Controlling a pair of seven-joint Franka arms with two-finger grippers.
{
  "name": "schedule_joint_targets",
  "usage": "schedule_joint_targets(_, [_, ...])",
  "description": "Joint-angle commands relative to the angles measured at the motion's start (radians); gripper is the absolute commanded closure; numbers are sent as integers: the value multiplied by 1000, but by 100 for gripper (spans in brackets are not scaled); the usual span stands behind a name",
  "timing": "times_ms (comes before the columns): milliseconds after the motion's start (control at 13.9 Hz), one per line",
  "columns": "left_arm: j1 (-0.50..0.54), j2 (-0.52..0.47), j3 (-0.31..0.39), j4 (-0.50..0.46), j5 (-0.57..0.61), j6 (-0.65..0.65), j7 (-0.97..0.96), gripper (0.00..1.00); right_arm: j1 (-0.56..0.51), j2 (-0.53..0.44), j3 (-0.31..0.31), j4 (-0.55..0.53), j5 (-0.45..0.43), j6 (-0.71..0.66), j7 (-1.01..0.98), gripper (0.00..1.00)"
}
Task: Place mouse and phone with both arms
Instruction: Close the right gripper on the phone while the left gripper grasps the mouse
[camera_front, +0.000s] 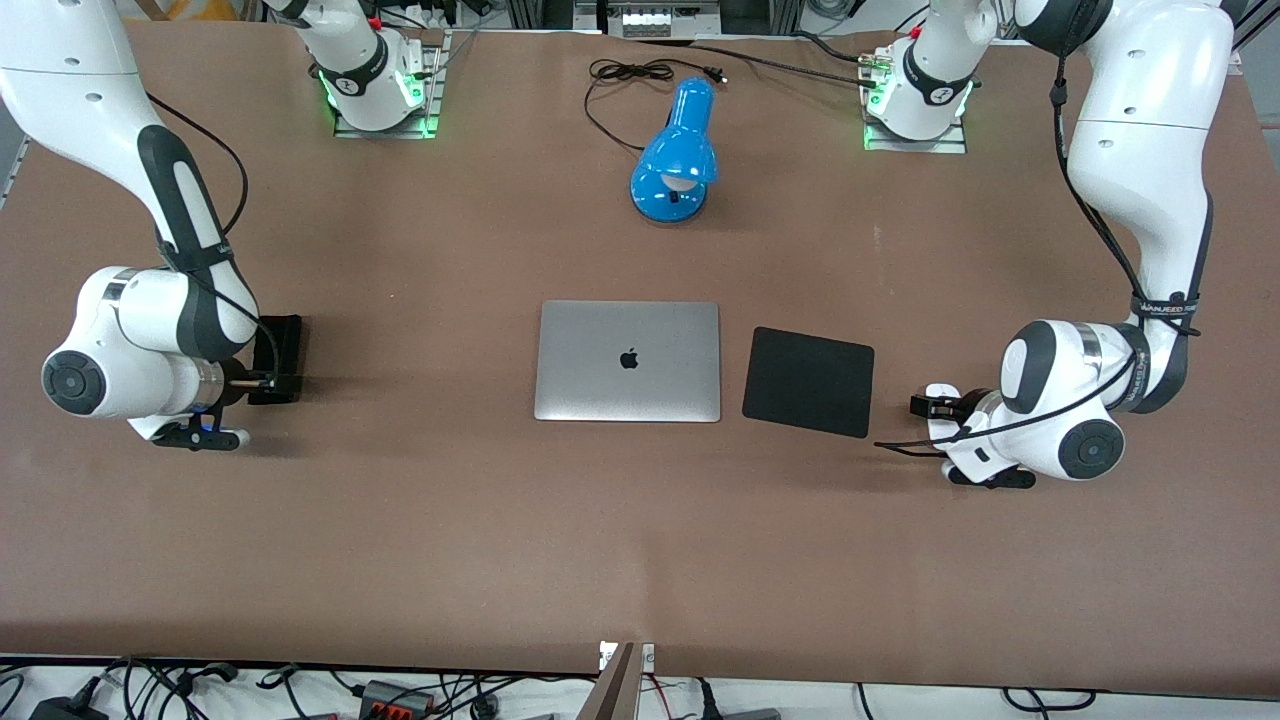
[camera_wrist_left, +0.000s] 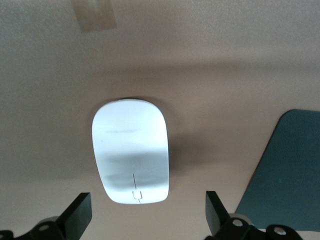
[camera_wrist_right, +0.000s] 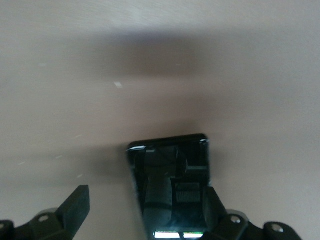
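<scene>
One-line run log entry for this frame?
left gripper: open over mouse beside mouse pad | right gripper: open around phone | laptop: closed, mid-table

Robotics lab: bolted arm bases (camera_front: 378, 90), cable clutter (camera_front: 400, 695) at table (camera_front: 400, 550) edge.

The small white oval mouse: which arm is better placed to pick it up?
The left arm. The left gripper is open directly over the small white oval mouse, beside the black square pad. The right gripper is at the slim black phone.
</scene>
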Motion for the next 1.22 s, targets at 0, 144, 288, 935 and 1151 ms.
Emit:
schedule_joint_targets(0, [5,31,-2,32,22,29,14,0,-19,-59,11,-112,-16,81,-11,0])
schedule_joint_targets(144, [9,45,4,32,27,63,15,0,-19,-66,11,-129,-17,80,-36,0])
schedule_joint_targets(288, [9,48,2,33,56,67,14,0,-24,-64,9,-149,-17,84,-62,0])
schedule_joint_targets(935, [9,54,4,32,65,111,-8,61,-22,-52,-4,-163,-60,92,-108,0])
schedule_joint_targets(1151, [5,42,-1,35,50,68,-12,67,-21,-44,-3,-164,-59,91,-99,0])
